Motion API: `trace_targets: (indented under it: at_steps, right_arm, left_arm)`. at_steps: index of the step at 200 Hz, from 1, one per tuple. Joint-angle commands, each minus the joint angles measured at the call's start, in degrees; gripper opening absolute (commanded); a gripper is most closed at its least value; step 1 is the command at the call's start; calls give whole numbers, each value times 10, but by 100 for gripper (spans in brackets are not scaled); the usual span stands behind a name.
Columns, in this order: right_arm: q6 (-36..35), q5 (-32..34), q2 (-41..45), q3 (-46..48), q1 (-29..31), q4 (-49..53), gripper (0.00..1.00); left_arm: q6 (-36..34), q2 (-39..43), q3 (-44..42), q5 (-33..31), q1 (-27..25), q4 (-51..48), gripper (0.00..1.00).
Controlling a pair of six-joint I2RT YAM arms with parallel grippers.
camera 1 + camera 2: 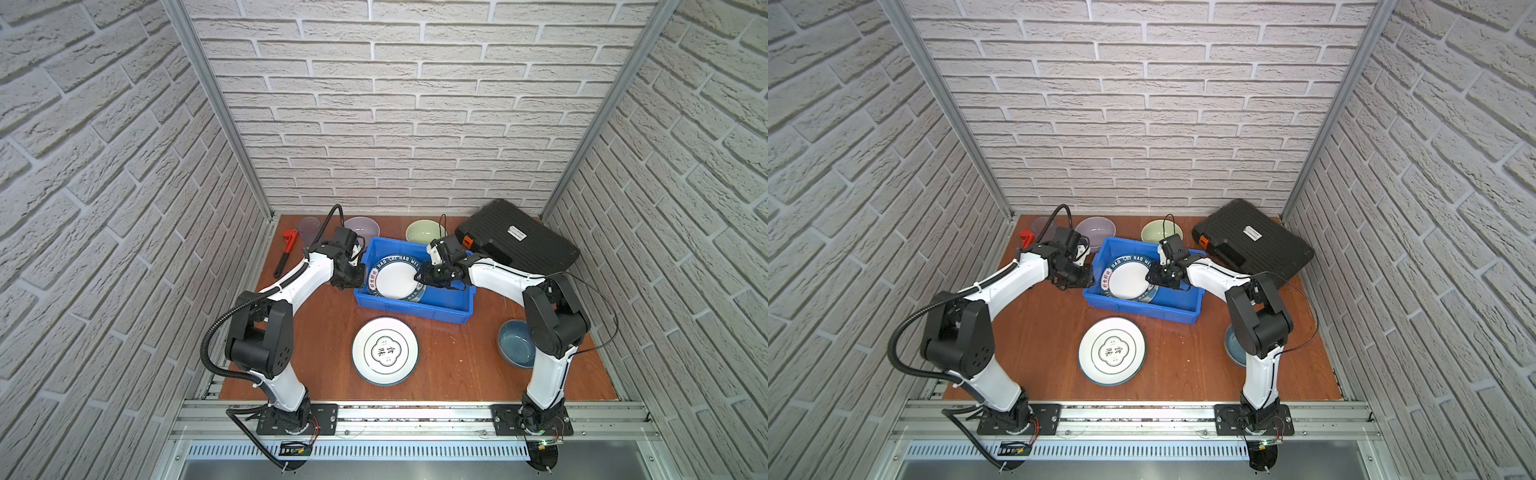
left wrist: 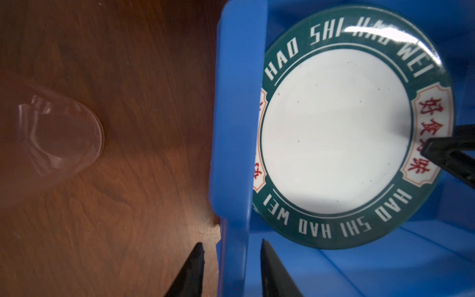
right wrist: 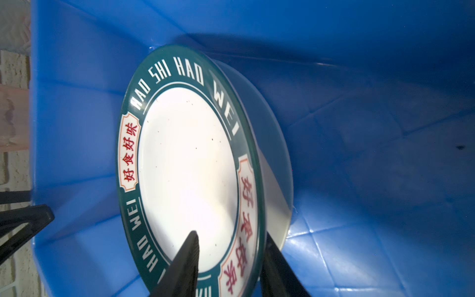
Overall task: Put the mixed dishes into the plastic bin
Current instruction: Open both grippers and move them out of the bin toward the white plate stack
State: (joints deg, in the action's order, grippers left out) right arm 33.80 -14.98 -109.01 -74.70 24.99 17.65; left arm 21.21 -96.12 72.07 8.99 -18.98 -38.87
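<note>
The plastic bin (image 1: 413, 312) sits mid-tabletop (image 1: 449, 374), nearer the back edge; inside it the teal lettered plate (image 1: 395, 276) lies face up and tilted. The right gripper (image 3: 230, 234) reaches into the bin; its jaws are spread, one over the plate's face, one behind its rim. The left gripper (image 2: 231, 243) straddles the bin's left wall, one jaw outside, one inside; whether they press on it I cannot tell.

A white plate (image 1: 385, 351) with a teal rim lies between the bin and the front edge; the blue-grey bowl (image 1: 515, 343) stands toward the right edge. The lilac bowl (image 1: 361, 228) and pale green bowl (image 1: 419, 230) line the back edge. A clear tumbler (image 1: 307, 228) and the red pipe wrench (image 1: 284, 251) occupy the back left corner; the black tool case (image 1: 515, 237) fills the back right.
</note>
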Motion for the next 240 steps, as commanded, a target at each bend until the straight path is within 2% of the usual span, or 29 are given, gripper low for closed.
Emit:
trace_targets:
  at_steps: [1, 59, 111, 144, 179, 202, 240]
  right_arm:
    - [-24, 21, 9, -15, 1, 17, 41]
    - [-27, 23, 8, -15, 0, 23, 41]
    - [-59, 42, 54, -16, 1, 56, 43]
    - [-94, 45, 114, -11, 1, 92, 49]
    - [-108, 44, 205, 30, 4, 114, 50]
    - [-109, 104, 278, 71, 34, 127, 50]
    - [-80, 84, 374, 156, 87, 108, 51]
  left_arm:
    - [-5, 2, 17, -8, -2, -8, 38]
    - [-2, 31, 20, -7, -2, -21, 40]
    - [2, 81, 8, -16, -3, -43, 49]
    - [9, 121, -13, -19, -3, -70, 50]
    - [28, 179, -71, -16, -5, -86, 48]
    - [42, 216, -109, -6, -14, -104, 46]
    - [73, 276, -165, -7, -41, -124, 43]
